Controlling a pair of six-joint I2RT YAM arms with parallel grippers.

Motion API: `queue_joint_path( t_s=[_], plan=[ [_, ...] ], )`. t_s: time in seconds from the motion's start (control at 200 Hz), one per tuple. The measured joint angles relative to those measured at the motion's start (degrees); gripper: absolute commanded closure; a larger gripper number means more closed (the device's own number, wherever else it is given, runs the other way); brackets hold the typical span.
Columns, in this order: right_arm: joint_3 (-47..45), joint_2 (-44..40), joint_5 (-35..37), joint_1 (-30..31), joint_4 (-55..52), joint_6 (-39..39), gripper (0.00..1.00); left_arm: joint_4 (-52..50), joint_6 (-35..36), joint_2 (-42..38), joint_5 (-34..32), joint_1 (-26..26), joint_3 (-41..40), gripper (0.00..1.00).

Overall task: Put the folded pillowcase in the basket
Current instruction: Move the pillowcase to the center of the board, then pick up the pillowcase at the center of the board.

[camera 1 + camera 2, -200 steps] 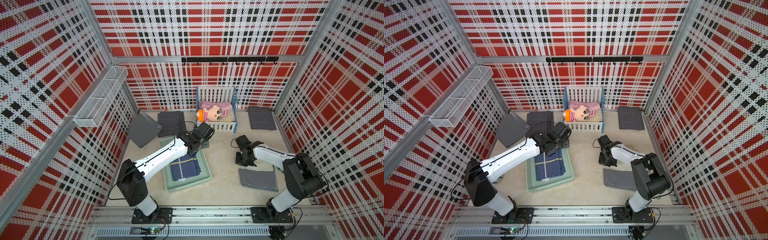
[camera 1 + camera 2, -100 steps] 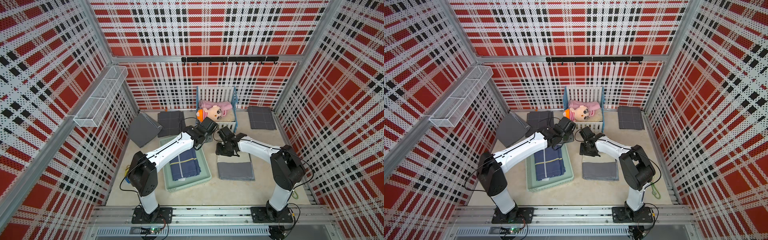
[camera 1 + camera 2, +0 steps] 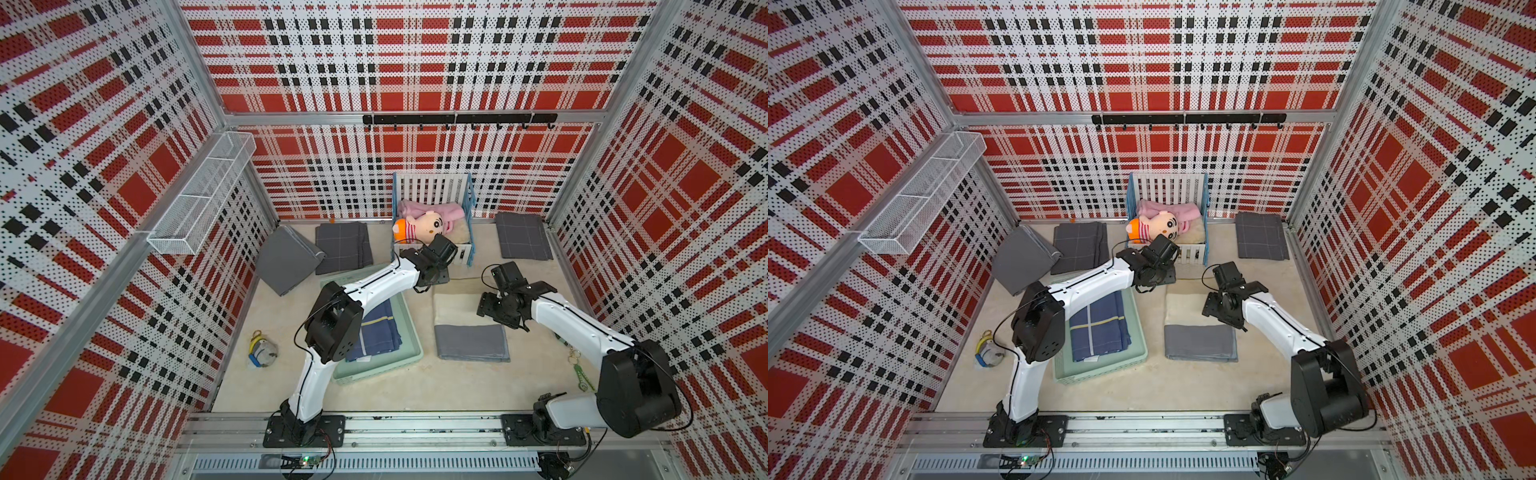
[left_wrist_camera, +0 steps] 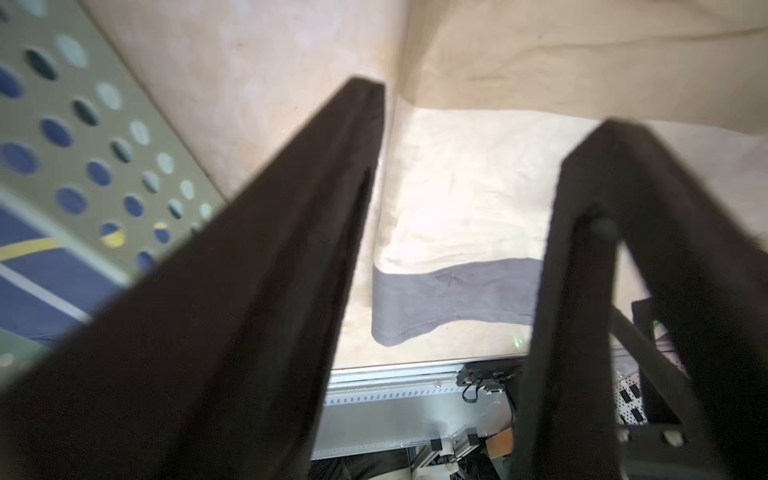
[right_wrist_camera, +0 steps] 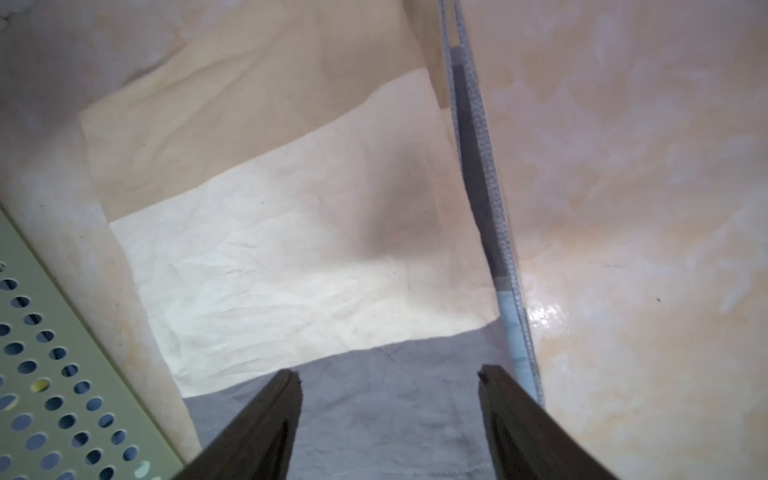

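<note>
The pillowcase [image 3: 469, 343] lies flat on the table just right of the basket, a grey band toward the front and a cream stretch [image 3: 1183, 307] behind it. The basket [image 3: 413, 328], pale mint green with perforated sides [image 4: 104, 137], holds a folded navy plaid cloth [image 3: 1098, 328]. My left gripper [image 3: 432, 282] hangs open over the cream part's far corner [image 4: 457, 199], its fingers wide apart with nothing between them. My right gripper [image 3: 486, 307] is open above the right side of the pillowcase; its wrist view shows the grey band [image 5: 386, 415] below the parted fingers.
A grey pillow [image 3: 286, 259] leans at the back left beside a folded dark grey cloth [image 3: 343, 247]; another folded cloth [image 3: 523, 235] lies back right. A toy crib [image 3: 430, 189] with a doll stands at the back. Small items: [image 3: 262, 351] front left, a keychain [image 3: 579, 374] front right.
The grey cloth has shifted left toward the basket, and a cream part now lies spread behind it. My right gripper went from shut to open and rose.
</note>
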Motion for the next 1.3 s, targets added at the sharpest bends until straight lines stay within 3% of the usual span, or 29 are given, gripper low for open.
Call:
queue_joint_path(
  t_s=[0.341, 0.656, 0.882, 0.942, 1.232, 1.297],
  plan=[
    [-2.95, 0.02, 1.27, -3.15, -0.33, -2.05, 0.22, 2.60, -2.45, 9.38, 4.46, 0.04, 0.61, 0.53],
    [-7.08, 2.97, -3.80, -4.13, 0.50, -3.17, 0.22, 4.31, -3.04, 10.99, 6.19, 0.13, 2.32, 0.75],
    [-11.13, 0.52, -8.83, -4.13, 0.42, -2.99, 0.24, 5.27, -2.89, 10.95, 6.23, 0.44, 1.53, 0.99],
    [-11.80, -0.07, -9.55, -4.13, 0.44, -3.21, 0.32, 5.70, -2.69, 10.84, 6.25, 0.44, 1.29, 1.00],
    [-12.68, 1.11, -12.72, -4.52, 2.27, -4.02, 1.00, 7.34, -2.25, 9.94, 6.23, -0.04, -0.37, 1.00],
    [-12.81, 0.61, -13.11, -4.50, 2.51, -3.89, 1.00, 7.50, -2.21, 9.03, 6.03, -0.28, -1.49, 1.00]
  ],
)
